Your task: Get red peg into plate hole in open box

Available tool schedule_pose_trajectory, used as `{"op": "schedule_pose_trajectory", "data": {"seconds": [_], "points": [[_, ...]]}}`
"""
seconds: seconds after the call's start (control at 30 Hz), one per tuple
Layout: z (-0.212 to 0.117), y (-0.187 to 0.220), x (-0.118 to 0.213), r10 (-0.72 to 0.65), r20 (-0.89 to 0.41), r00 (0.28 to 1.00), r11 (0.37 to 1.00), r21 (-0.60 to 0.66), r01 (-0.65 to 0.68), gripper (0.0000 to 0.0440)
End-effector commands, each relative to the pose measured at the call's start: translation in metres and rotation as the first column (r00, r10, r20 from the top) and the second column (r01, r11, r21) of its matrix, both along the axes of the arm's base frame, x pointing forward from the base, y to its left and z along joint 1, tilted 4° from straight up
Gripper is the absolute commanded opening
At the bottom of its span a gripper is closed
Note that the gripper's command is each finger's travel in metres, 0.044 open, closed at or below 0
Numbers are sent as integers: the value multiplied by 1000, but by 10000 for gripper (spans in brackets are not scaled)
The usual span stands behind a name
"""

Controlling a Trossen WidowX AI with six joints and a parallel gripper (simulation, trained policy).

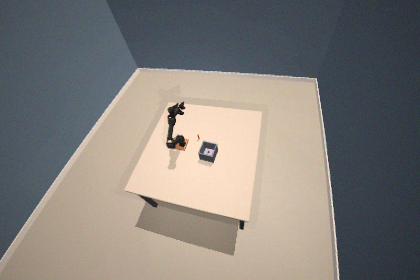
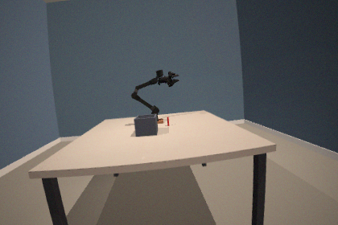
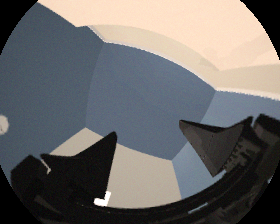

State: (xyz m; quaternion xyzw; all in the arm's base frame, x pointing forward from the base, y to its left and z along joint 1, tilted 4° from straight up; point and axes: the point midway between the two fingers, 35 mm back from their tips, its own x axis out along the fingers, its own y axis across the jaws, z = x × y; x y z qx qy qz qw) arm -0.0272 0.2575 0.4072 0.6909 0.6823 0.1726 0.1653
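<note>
The red peg (image 1: 198, 137) (image 2: 168, 121) stands upright on the table, apart from the box. The open dark blue-grey box (image 1: 207, 157) (image 2: 146, 126) stands close by. A pale plate (image 1: 205, 153) with a dark hole shows at its bottom in the top view; the box walls hide it in the exterior view. My gripper (image 1: 183, 108) (image 2: 178, 78) (image 3: 148, 129) is wide open and empty. It is high above the table, away from both peg and box. The wrist view shows walls and part of the table, but neither the peg nor the box.
The table (image 1: 230, 179) (image 2: 201, 148) carries the black arm, with an orange patch (image 1: 185, 145) at its base. The arm's base is to the left of the box and peg in the top view. Blue walls surround the room.
</note>
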Motion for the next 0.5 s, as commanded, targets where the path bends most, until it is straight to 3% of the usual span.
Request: {"op": "schedule_pose_trajectory", "data": {"seconds": [0.0, 0.23, 0.47], "points": [[-12, 7, 16, -41, 69, 997, 995, -88, 47, 440], [-41, 14, 52, -107, 184, 977, 951, -266, 155, 440], [-76, 12, 90, -141, 269, 953, 858, -447, 253, 440]]}}
